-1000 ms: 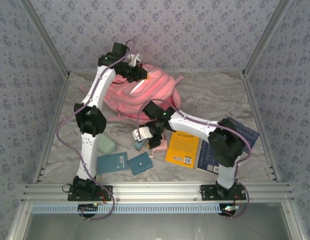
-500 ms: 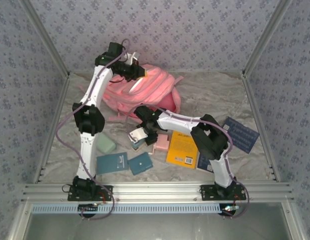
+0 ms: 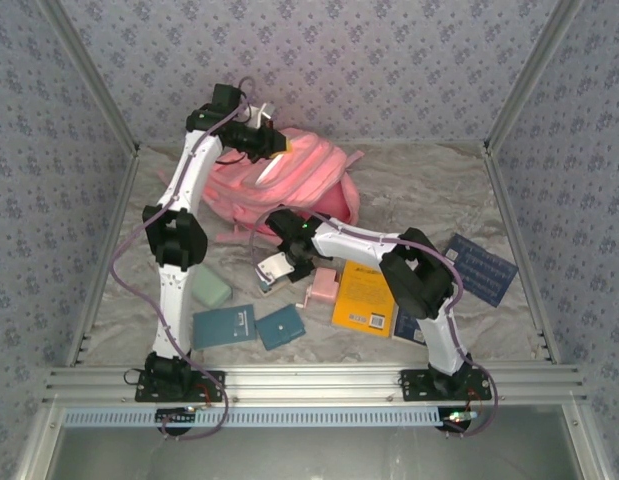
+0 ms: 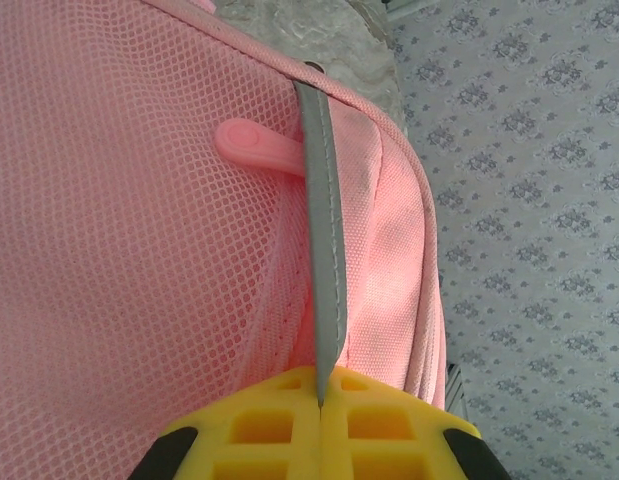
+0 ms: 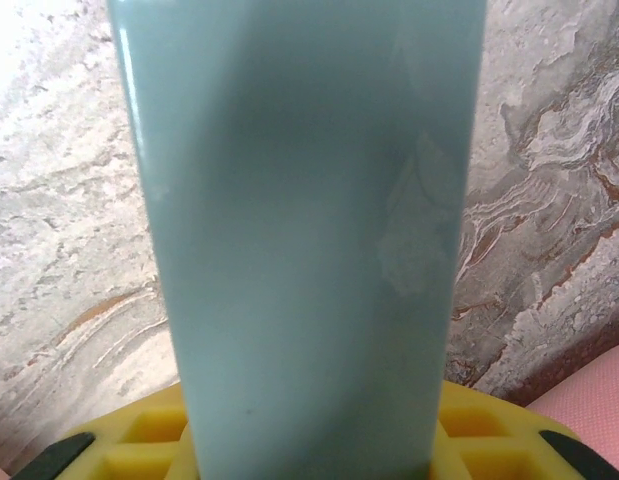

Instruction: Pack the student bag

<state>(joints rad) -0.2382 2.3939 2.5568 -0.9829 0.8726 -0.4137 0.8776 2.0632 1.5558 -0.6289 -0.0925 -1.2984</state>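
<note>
Pinching the grey strip (image 4: 325, 230) of the student bag (image 3: 314, 185) with the left gripper (image 4: 319, 398), fully shut, back left of the worktop (image 3: 429, 190), guessing to prop it open. Clamping a teal box (image 5: 304, 200) in the partly closed right gripper (image 5: 309, 435), presumably for loading.

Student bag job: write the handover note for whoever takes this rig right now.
Left gripper: shut on the grey strip of the pink bag, at the back of the table.
Right gripper: closed on a pale teal case, just in front of the bag.
Done: bag gripped by its strip; case gripped.
Left: put the case in, then the yellow book, blue book, pink pencil sharpener, two teal notebooks and green item lying on the table.
</note>
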